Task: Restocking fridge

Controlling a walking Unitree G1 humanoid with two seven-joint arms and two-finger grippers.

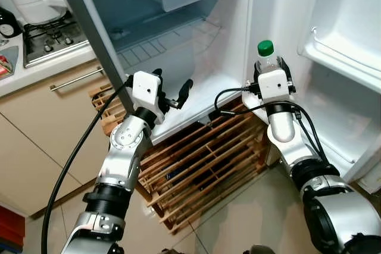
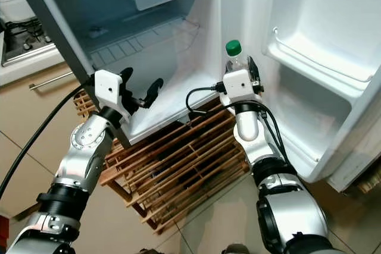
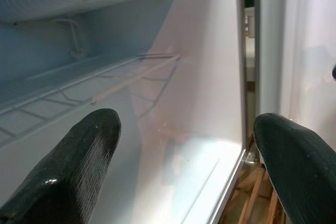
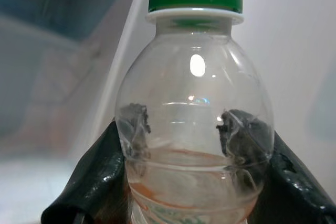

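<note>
A home kitchen was shown: an open fridge (image 1: 196, 40) with a wire shelf (image 1: 161, 43), a gas hob (image 1: 50, 40) set into a pale countertop (image 1: 36, 71), beige cupboard fronts (image 1: 41, 147) below, and a tiled floor (image 1: 238, 218).

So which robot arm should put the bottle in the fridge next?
Probably the right: the right gripper already grips the bottle upright, near the open fridge. The left gripper is open, holding nothing.
</note>
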